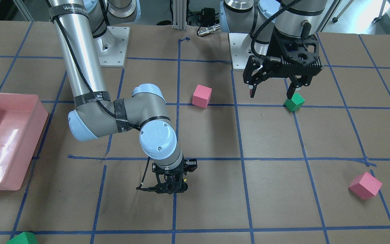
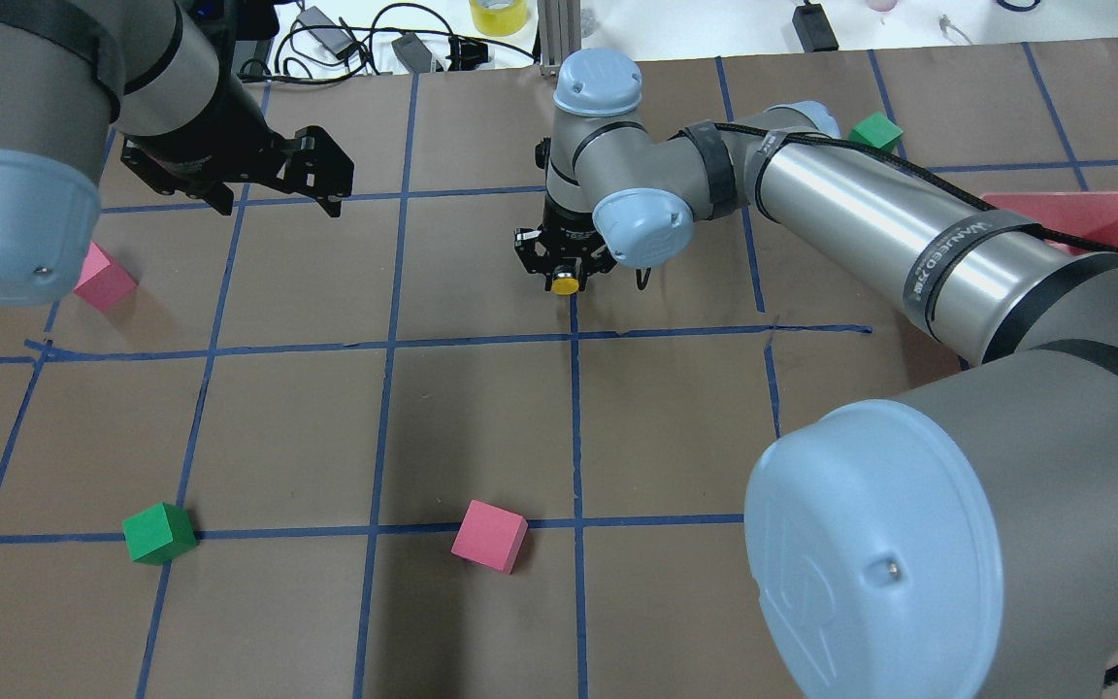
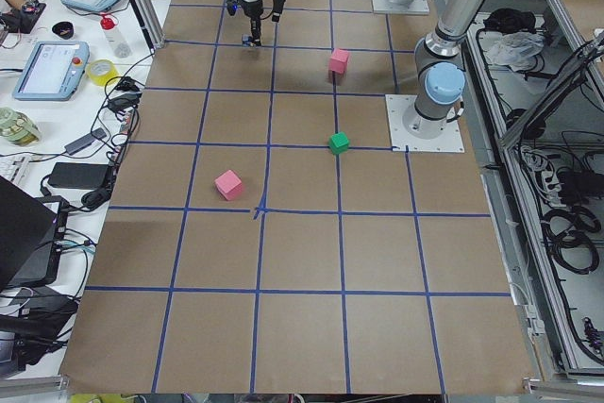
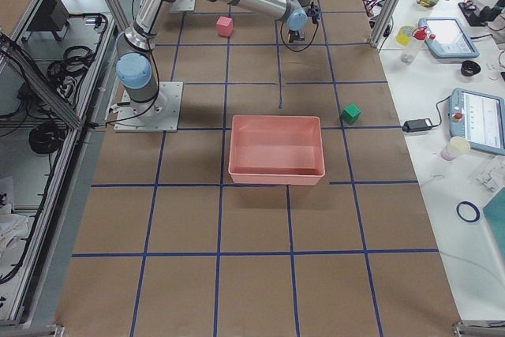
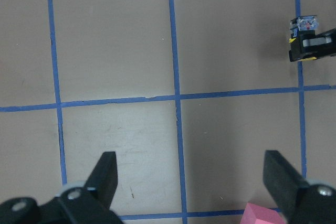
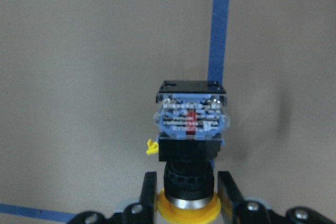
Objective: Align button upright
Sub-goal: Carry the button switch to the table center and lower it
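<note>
Upper centre of the overhead view, the right gripper [image 2: 565, 271] pinches the small yellow-capped, black-bodied push-button [image 2: 566, 283], apparently on its side over blue tape [image 2: 575, 408], awaiting a cap-up turn and release; the left gripper [image 5: 190, 158] hangs spread and empty.

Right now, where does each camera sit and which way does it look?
Front-facing: across the brown paper-covered table, facing the robot, looking down; right arm at its left.
Overhead: behind the robot's shoulders, looking forward and down; both arms.
Exterior left: table's left end, looking along it; both arms.
Exterior right: table's right end; right arm, pink plastic tray.
Left wrist: looks down between the fingers of the left gripper.
Right wrist: looks down past the right gripper at the small yellow-capped push-button.
Shared: overhead also shows the push-button.
</note>
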Available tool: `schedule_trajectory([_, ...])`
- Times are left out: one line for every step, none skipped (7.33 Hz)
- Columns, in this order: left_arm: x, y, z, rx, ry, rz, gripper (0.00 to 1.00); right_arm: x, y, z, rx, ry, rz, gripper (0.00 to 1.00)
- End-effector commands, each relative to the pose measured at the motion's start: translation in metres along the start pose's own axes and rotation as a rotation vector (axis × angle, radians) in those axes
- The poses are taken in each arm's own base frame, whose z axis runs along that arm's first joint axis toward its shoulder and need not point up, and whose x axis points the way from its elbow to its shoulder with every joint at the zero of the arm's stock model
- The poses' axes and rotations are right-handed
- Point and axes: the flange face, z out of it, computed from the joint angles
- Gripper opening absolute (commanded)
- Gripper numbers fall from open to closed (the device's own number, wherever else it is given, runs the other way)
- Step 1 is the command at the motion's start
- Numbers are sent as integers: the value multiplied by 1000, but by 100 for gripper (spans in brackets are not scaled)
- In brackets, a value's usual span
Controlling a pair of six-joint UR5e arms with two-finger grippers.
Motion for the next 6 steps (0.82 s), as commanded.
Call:
schedule_trajectory([3,4,4,-7,-2,1,100,-3,0,6,-15,-27,-6,0])
schedule_trajectory([3,9,8,-7,0,0,100,-2,0,11,-19,-24,-13,2])
schedule_trajectory([3,15,16,22,-1,-4,100,-2,-1,10,-11,-26,-18,29])
schedule_trajectory([4,22,30,77,-2,0,100,-2,-1,9,-10,-26,-21,95])
schedule_trajectory([6,35,47,127,0,1,100,-4,1,-2,3,-30,-23,100])
schedule_trajectory([7,50,65,181,-1,0,100,-5,4,-15,14,-33,-28,100])
